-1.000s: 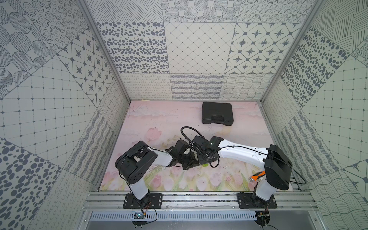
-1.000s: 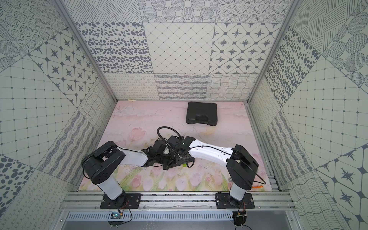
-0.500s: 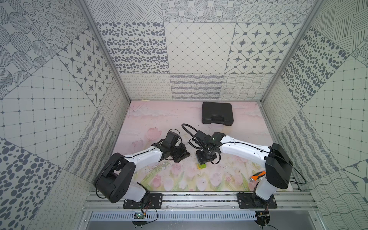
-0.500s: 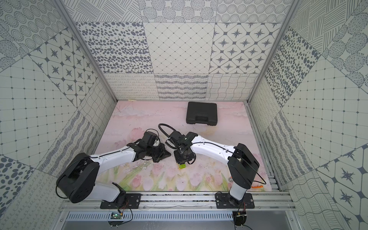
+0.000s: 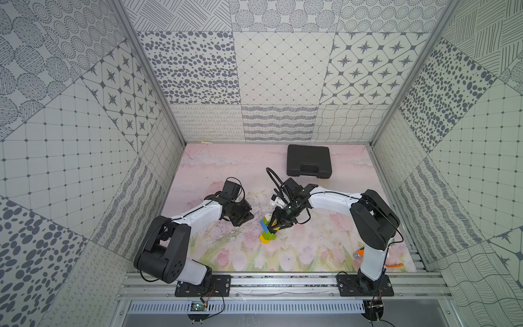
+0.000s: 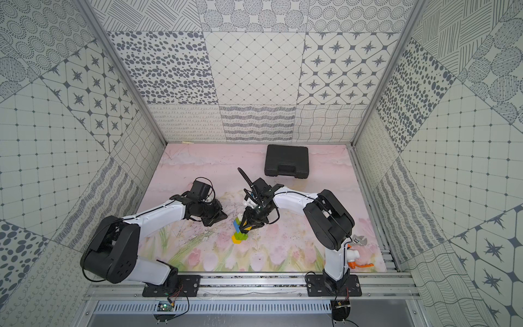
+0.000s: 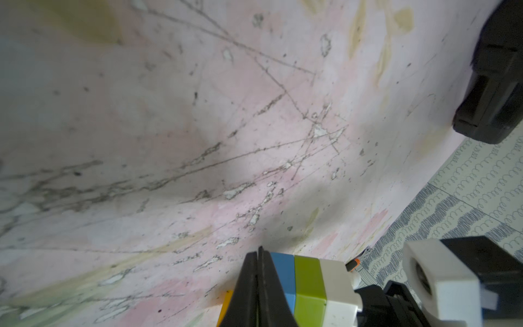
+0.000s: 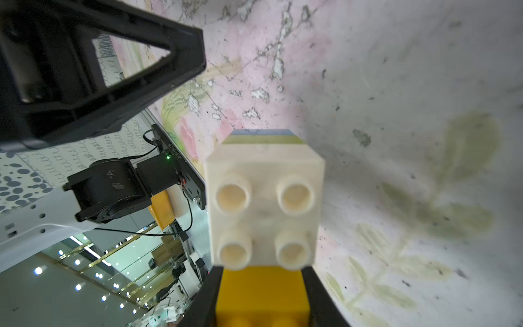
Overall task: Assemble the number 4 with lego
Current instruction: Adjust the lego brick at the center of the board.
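Observation:
A lego figure (image 5: 267, 232) of joined bricks stands on end on the mat in both top views (image 6: 239, 233), with yellow at the bottom and green and blue above. My right gripper (image 5: 276, 226) is shut on it. In the right wrist view its fingers (image 8: 210, 297) clamp a yellow brick (image 8: 261, 294), and a white square brick (image 8: 264, 209) lies beyond. My left gripper (image 5: 245, 217) hangs just left of the figure, apart from it, shut and empty. The left wrist view shows its tips (image 7: 259, 252) pressed together, with blue, green and white bricks (image 7: 308, 283) behind them.
A black case (image 5: 308, 161) lies at the back of the mat. An orange-handled wrench (image 6: 360, 264) rests at the front right by the right arm's base. Patterned walls close in the mat (image 5: 232, 170) on three sides, and a rail runs along the front.
The two grippers were together at the middle. My left gripper has pulled away to the left, and the right gripper has carried the figure a little to the left.

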### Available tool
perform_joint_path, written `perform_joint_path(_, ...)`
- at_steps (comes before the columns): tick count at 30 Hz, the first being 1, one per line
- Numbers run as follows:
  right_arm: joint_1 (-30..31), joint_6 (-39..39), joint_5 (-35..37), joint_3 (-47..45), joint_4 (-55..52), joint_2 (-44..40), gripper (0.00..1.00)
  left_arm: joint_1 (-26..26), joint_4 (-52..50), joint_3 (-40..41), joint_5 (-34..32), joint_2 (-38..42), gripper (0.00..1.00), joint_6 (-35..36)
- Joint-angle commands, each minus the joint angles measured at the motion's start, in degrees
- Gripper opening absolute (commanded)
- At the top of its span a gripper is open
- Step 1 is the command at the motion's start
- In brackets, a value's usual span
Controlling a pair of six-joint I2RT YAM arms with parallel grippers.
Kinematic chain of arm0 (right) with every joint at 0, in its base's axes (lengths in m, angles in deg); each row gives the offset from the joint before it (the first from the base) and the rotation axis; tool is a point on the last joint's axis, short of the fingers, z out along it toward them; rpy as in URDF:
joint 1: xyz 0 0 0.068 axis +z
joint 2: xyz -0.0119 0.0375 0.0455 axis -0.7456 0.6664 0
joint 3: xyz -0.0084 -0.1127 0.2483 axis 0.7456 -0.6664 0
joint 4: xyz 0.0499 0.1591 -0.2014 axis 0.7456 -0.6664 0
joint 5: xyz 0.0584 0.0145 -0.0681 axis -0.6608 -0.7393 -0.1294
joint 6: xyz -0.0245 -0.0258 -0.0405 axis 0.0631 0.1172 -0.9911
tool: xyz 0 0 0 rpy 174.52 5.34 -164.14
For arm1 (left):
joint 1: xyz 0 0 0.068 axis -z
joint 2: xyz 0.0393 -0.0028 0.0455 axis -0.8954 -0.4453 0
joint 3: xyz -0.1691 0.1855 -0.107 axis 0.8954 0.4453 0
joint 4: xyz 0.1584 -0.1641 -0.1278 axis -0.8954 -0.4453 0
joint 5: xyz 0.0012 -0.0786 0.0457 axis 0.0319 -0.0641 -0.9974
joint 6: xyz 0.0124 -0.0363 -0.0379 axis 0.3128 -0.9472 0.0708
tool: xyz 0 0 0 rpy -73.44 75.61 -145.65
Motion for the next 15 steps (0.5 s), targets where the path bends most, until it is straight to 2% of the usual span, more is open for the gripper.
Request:
perform_joint_path(1, -0.91, -1.77, -0.40, -2.55, 4.46, 3.17, 0.44, -0.62, -3.27, -0.41, -0.36, -1.02, 0.07, 3.52)
perform_joint_path(5, -1.47, -2.12, -0.33, -4.10, 6.02, 3.43, 0.58, -0.61, -3.00, -0.23, -0.19, -1.79, 0.07, 3.60)
perform_joint_path(7, -1.82, -2.36, 0.18, -4.57, 5.92, 3.12, 0.71, -0.65, -2.82, -0.05, -0.25, -2.18, 0.07, 3.61)
perform_joint_path(12, -4.49, -2.90, 2.38, -6.85, 5.07, -0.31, 0.86, -0.60, -1.80, -0.79, 0.08, -4.32, 0.07, 3.37)
perform_joint_path(15, -6.02, -3.36, 7.63, -8.85, 2.41, -4.93, 0.88, -0.46, 0.80, -1.67, 0.88, -6.84, 0.05, 2.37)
